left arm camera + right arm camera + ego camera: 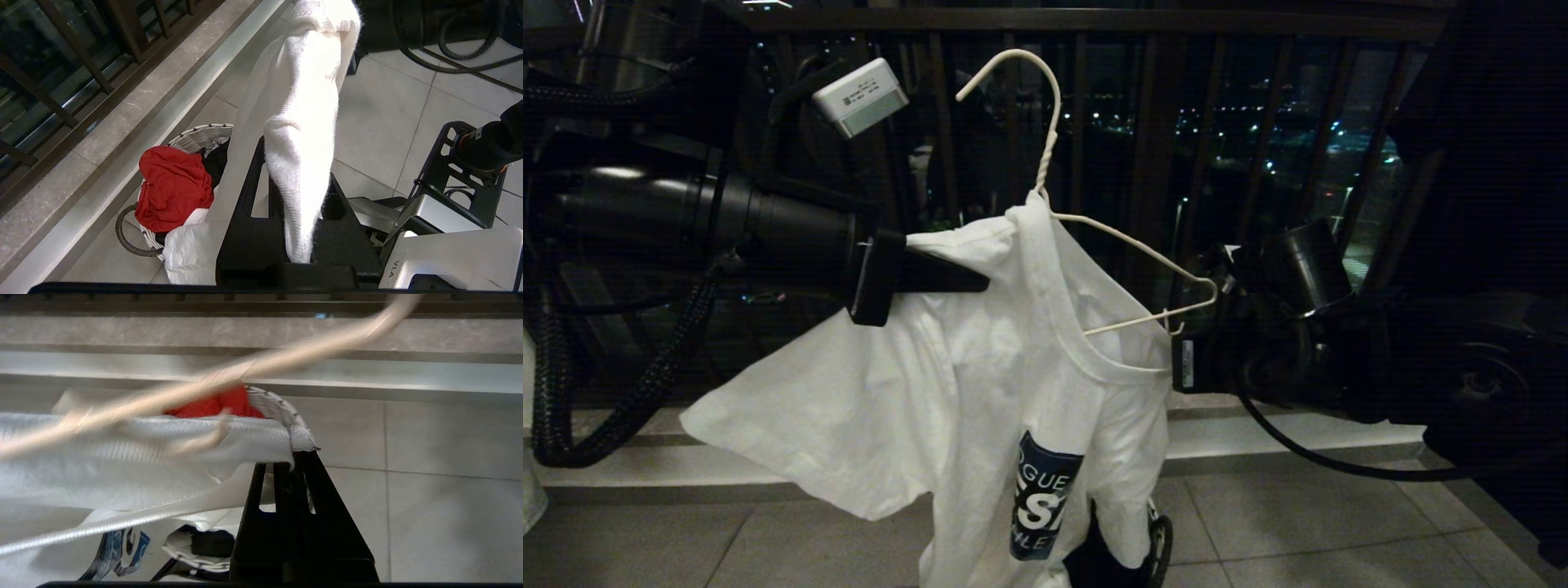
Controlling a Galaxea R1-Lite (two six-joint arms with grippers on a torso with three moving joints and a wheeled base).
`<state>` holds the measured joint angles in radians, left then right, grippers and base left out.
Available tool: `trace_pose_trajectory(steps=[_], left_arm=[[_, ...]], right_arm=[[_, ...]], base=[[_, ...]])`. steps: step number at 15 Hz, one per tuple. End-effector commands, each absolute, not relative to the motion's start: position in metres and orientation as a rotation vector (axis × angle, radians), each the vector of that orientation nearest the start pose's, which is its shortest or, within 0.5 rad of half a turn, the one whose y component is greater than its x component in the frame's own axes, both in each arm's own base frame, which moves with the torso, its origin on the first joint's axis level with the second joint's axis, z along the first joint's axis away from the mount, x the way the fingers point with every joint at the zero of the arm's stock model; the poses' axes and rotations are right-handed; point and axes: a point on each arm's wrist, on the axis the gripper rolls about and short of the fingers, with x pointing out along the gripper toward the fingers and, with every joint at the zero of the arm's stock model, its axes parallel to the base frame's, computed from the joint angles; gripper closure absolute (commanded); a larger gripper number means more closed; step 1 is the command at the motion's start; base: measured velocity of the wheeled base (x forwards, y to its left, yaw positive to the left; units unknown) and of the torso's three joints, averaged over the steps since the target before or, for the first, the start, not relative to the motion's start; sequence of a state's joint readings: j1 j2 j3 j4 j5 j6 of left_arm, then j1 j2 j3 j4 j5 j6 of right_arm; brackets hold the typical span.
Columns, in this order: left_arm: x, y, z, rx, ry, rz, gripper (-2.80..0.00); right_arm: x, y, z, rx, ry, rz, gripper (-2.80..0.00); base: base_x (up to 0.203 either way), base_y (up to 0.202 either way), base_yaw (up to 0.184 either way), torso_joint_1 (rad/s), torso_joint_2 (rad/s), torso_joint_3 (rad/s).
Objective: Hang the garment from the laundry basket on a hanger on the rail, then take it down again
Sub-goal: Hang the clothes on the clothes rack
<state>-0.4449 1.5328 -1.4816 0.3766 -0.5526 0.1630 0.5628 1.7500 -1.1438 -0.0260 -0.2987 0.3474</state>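
basket (192, 139) sits on the tiled floor just beside the pale kerb under the balcony railing (1094, 49); round, white weave, one dark loop handle showing. red cloth (173, 192) heaped on top inside it, black fabric tucked behind that, white cloth spilling over the near rim.

t-shirt (947, 384) is up in the air between my two arms, not in the basket. left shoulder of it is draped over the white wire hanger (1045, 147); hanger's right arm is bare and pokes out through the neck opening. hanger hook is free, resting on nothing i can see. shield print hangs low on the chest; the shirt's lower part runs out of the head view.

left tool (960, 282) clenched on the shirt's shoulder fabric, the hanger's left arm hidden under it. right tool (296, 457) clenched on the collar edge at the shirt's right side, just below the hanger's bare arm tip.

floor tiles to the right of the basket lie open. black frame and cables of my base crowd the floor on the near side of the shirt.
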Motion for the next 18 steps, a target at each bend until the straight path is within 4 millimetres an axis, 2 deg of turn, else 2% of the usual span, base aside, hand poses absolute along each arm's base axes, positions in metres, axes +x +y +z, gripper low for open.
trace_pose_trajectory(steps=[1,12,18], left_arm=[[0.228,-0.122,0.324,0.123,0.368,-1.018,0.0],[0.23,-0.123,0.323,0.122,0.375,-1.018,0.0],[0.236,-0.126,0.317,0.123,0.395,-1.02,0.0]], right_arm=[[0.282,0.162,0.205,0.101,0.553,0.14,0.0],[0.298,0.129,0.221,0.131,0.499,0.064,0.0],[0.289,0.122,0.238,0.147,0.45,0.066,0.0]], base=[[0.0,0.0,0.0,0.0,0.0,0.0],[0.0,0.0,0.0,0.0,0.0,0.0],[0.0,0.0,0.0,0.0,0.0,0.0]])
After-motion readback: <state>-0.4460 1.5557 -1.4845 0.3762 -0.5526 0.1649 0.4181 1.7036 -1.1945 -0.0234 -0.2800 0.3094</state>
